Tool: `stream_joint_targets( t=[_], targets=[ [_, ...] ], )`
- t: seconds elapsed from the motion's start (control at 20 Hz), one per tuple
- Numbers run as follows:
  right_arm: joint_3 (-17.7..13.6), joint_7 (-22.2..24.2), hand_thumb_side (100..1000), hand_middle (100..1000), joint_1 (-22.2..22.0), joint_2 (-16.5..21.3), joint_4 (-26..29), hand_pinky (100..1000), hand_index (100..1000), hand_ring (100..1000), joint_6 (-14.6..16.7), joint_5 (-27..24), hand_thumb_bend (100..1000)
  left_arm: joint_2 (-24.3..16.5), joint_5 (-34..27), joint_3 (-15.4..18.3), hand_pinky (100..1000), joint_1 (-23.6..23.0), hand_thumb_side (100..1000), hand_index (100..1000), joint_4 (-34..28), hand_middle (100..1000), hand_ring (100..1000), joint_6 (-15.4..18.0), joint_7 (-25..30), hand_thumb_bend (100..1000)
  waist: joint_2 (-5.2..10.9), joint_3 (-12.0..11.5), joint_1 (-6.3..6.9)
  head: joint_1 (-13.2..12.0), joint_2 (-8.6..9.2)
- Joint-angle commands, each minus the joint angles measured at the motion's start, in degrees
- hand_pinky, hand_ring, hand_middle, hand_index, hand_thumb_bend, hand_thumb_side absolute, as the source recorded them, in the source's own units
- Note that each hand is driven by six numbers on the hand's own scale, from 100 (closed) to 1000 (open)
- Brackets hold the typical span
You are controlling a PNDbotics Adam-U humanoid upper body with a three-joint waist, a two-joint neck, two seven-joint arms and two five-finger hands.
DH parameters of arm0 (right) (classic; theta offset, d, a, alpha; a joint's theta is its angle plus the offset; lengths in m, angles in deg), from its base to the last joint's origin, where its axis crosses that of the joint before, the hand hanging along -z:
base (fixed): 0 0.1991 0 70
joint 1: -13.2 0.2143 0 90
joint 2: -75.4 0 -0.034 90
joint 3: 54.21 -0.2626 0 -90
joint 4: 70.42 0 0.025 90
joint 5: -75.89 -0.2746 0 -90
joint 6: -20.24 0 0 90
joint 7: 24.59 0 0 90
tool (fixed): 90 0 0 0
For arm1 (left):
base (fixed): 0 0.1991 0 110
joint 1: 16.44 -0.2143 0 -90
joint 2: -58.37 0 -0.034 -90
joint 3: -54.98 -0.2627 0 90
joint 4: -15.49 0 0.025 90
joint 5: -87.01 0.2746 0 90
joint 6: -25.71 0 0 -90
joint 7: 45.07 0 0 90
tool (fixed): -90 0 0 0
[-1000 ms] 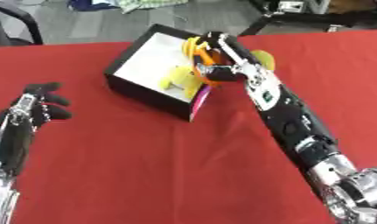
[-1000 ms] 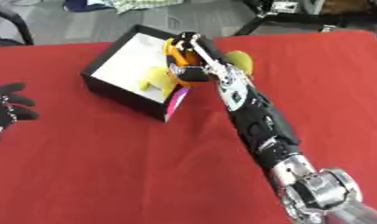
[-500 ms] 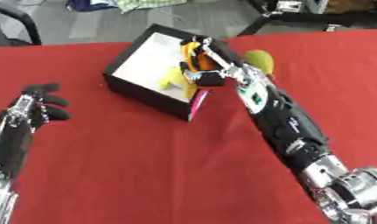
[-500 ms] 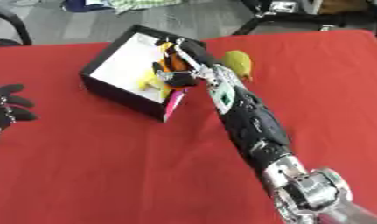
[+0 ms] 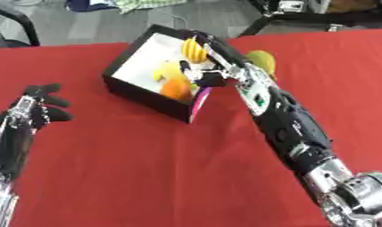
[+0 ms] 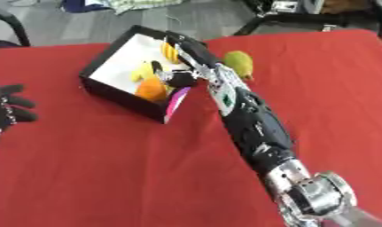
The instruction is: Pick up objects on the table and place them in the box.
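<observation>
A black box (image 5: 139, 91) with a white inside stands at the table's far middle, a pink flap (image 5: 200, 98) at its near corner. Inside lie an orange fruit (image 5: 176, 89) and a yellow piece (image 5: 168, 71). My right hand (image 5: 215, 66) reaches over the box's right side, fingers relaxed, with nothing clearly in its grasp. A yellow striped object (image 5: 193, 49) sits right by its fingertips. A green-yellow fruit (image 6: 239, 62) lies on the red cloth just right of the box, behind my right forearm. My left hand (image 5: 35, 106) rests open at the left edge.
The red tablecloth (image 5: 147, 168) spreads wide in front of the box. Beyond the table's far edge are a grey floor, a chair (image 5: 11, 20) at the far left and dark furniture legs (image 5: 302, 17) at the far right.
The orange fruit, up at my right hand's fingers half a second ago, now lies lower inside the box. The hand has stayed over the box. My left hand has not moved.
</observation>
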State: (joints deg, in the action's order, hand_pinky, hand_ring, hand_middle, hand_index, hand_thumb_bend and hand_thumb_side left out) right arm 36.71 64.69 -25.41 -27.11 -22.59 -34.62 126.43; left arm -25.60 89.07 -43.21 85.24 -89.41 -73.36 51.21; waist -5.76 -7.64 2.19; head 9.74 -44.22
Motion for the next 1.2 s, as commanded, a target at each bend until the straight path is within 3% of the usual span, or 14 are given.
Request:
stream_joint_targets(
  t=[0.05,0.5,0.85,1.05,1.2],
  targets=[
    [0.6,1.0,481,873,1.6,2.2,3.0,1000,1000,962,1.1,-2.7,100,-0.7,0.1,0.4,699,0.2,1000,845,-0.8,592,571,0.0,0.0,100,0.20,0.3,0.37,-0.5,0.10],
    [0.0,6.1,410,869,0.6,11.1,7.7,1000,997,969,1.2,-10.0,100,-1.9,0.5,1.1,700,-1.3,1000,844,-0.3,593,572,0.1,-0.5,100,1.18,2.6,-0.85,-3.1,0.10],
    [-3.1,11.0,453,873,-2.0,16.4,5.3,1000,1000,981,-2.9,-15.8,100,-2.2,0.6,1.4,700,-1.8,1000,844,-0.3,594,573,0.2,-0.7,100,1.53,3.6,-1.07,-3.9,0.10],
    [-4.8,12.1,485,872,-2.5,17.9,1.4,1000,1000,983,-6.2,-18.5,100,-2.2,0.5,1.5,700,-1.8,1000,844,-0.4,594,573,0.2,-0.8,100,1.56,3.6,-1.04,-4.1,0.10],
    [-5.7,11.7,533,871,-2.6,17.8,-1.4,1000,1000,985,-8.5,-17.8,100,-2.2,0.5,1.4,700,-1.7,1000,844,-0.4,594,573,0.2,-0.7,100,1.51,3.5,-0.93,-4.0,0.10]
  ],
)
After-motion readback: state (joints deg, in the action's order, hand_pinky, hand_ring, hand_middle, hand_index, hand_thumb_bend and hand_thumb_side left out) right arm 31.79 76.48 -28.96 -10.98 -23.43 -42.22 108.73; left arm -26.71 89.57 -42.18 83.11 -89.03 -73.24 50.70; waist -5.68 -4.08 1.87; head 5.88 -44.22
